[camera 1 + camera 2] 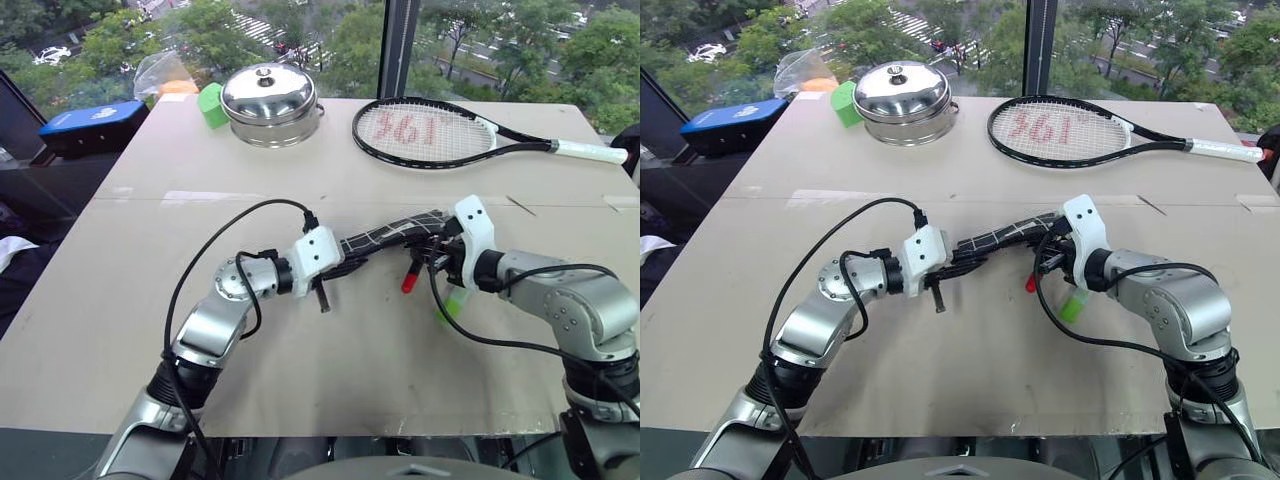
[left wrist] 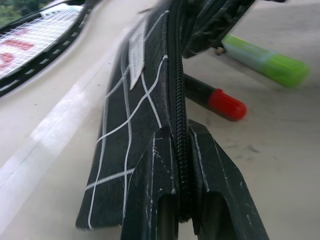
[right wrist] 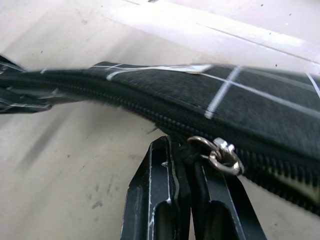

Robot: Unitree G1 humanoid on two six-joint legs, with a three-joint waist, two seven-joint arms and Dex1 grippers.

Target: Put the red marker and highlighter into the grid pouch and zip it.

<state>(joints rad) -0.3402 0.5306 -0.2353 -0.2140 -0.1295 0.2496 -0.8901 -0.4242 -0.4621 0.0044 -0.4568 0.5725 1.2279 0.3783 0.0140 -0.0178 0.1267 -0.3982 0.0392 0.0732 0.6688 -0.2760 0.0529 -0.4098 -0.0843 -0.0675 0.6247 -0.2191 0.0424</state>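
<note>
Left pincer (image 2: pixel 181 200) clamped on one end of the grid pouch (image 1: pixel 385 235), fingers (image 2: pixel 150 190) pressed either side of the zipper seam. Right pincer (image 3: pixel 187 200) clamped at the pouch's other end, fingers closed just beside the zipper's metal ring (image 3: pixel 220 155); whether they pinch the pull itself or the fabric edge, cannot tell. Pouch held between the two pincers, lifted off the desk (image 1: pixel 120 330), stretched out edge-up with the zipper line running along the near side. Red marker (image 1: pixel 409 281) lies on the desk directly under the pouch, near its right-pincer end, red cap pointing toward the robot. Highlighter (image 1: pixel 450 303) on the desk just beside the marker, on the side away from the pouch's left-pincer end, partly hidden by the right wrist. Both are outside the pouch. Beyond the pouch, at the desk's far edge: a tennis racket (image 1: pixel 425 130) behind its right end, a steel lidded pot (image 1: pixel 270 103) behind its left end, a green block (image 1: pixel 211 104) touching the pot's far-left side.
</note>
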